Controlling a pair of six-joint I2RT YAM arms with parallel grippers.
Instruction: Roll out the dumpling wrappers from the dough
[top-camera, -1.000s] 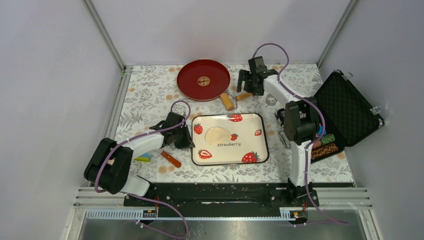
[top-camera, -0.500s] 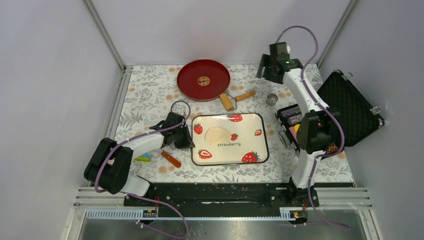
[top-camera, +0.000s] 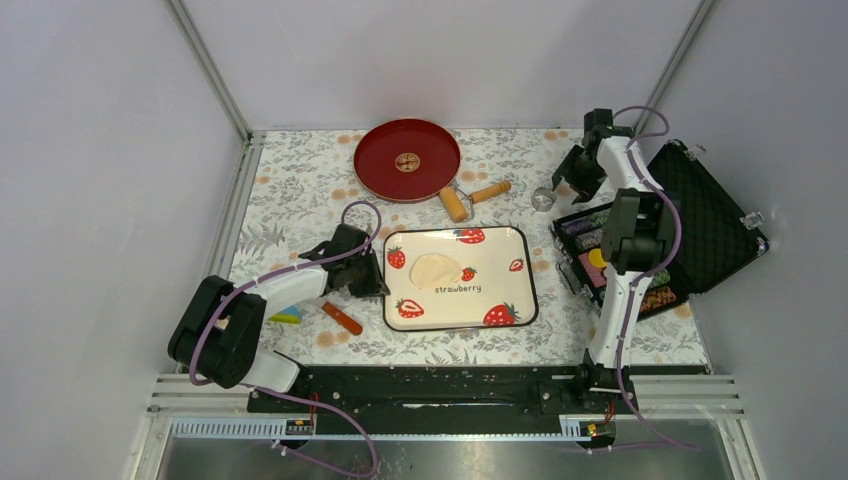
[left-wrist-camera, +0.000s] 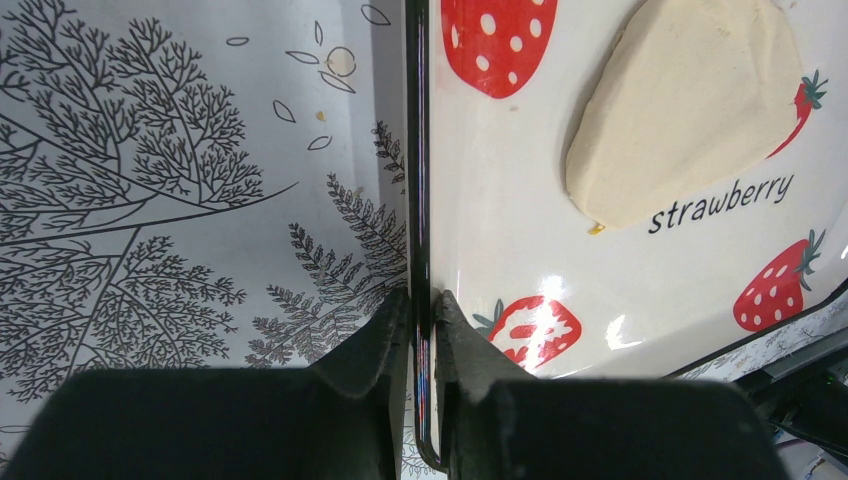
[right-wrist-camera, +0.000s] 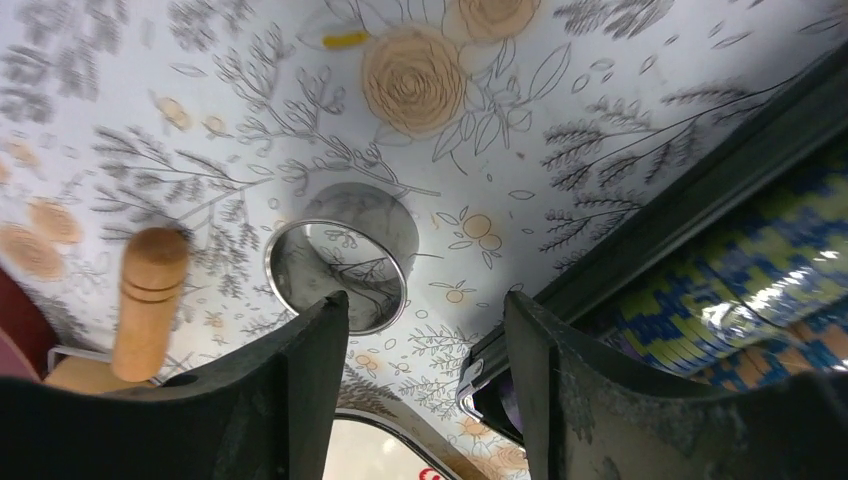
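Note:
The dough (top-camera: 436, 269) (left-wrist-camera: 690, 110) is a flat pale cream sheet on the white strawberry tray (top-camera: 505, 262) (left-wrist-camera: 520, 250). No dumpling wrappers are in view. My left gripper (top-camera: 365, 275) (left-wrist-camera: 422, 300) is shut on the tray's black left rim. A rolling pin (top-camera: 470, 198) with a wooden handle (right-wrist-camera: 148, 300) lies between the tray and the red plate (top-camera: 378, 176). My right gripper (top-camera: 577, 178) (right-wrist-camera: 425, 300) hangs open and holds nothing, above the mat just right of a metal ring cutter (top-camera: 543, 199) (right-wrist-camera: 345, 255).
An open black case (top-camera: 705, 215) (right-wrist-camera: 740, 260) with patterned rolls stands at the right, close to my right gripper. An orange stick (top-camera: 342, 318) and a coloured wedge (top-camera: 285, 316) lie left of the tray. Frame posts and walls enclose the floral mat (top-camera: 300, 190).
My right arm has swung from over the rolling pin's handle to the right, ending by the ring cutter and the case, and its jaws have narrowed somewhat. The left arm has not moved.

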